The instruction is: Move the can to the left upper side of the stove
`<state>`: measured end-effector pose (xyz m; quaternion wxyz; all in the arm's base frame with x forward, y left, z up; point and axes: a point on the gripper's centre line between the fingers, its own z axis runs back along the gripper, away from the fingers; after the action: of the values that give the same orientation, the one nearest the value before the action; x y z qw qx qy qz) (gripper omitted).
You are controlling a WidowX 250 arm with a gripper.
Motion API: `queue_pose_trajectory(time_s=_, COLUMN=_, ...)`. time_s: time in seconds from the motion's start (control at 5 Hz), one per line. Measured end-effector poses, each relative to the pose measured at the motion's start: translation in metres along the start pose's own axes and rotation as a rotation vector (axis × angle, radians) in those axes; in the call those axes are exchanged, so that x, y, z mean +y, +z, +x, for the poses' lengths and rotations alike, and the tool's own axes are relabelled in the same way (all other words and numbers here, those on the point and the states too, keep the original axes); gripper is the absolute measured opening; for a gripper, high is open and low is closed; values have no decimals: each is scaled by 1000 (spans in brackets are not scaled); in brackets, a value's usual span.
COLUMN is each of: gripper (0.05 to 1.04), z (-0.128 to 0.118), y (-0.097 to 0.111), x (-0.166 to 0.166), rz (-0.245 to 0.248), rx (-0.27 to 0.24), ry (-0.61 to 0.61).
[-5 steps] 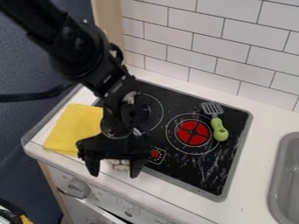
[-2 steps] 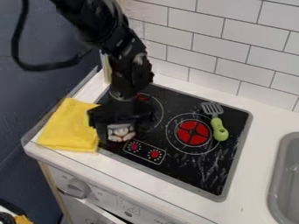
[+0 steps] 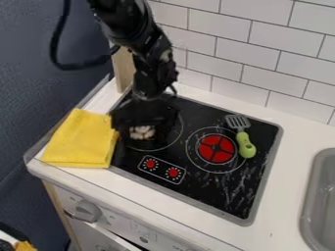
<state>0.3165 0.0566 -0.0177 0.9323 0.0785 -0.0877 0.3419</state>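
Observation:
The black gripper (image 3: pixel 142 128) hangs over the left part of the black stove (image 3: pixel 196 184), above the left burner. Between its fingers sits the can (image 3: pixel 142 132), of which a pale, patterned part shows low in the grip. The gripper is shut on it. The arm hides the rest of the can and much of the left burner. Whether the can touches the stove top cannot be told.
A yellow cloth (image 3: pixel 80 139) lies left of the stove. A green-handled spatula (image 3: pixel 244 143) rests on the stove's right side, beside the red burner (image 3: pixel 216 148). A grey sink (image 3: pixel 319 196) is at the right edge, and a tiled wall (image 3: pixel 262 54) stands behind.
The gripper and the can have moved from the counter's front edge back over the stove's left side. Both red knobs are now uncovered. The cloth's right side has shifted slightly.

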Motion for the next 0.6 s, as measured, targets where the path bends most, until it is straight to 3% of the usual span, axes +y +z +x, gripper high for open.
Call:
queue_pose_trajectory(time_s=0.4, gripper=1000, z=30, y=-3, x=-23, rz=-31, rx=-41, ry=-1)
queue_pose_trajectory(time_s=0.6, gripper=999, z=38, y=-2, x=-26, rz=-24, rx=-58, ry=7)
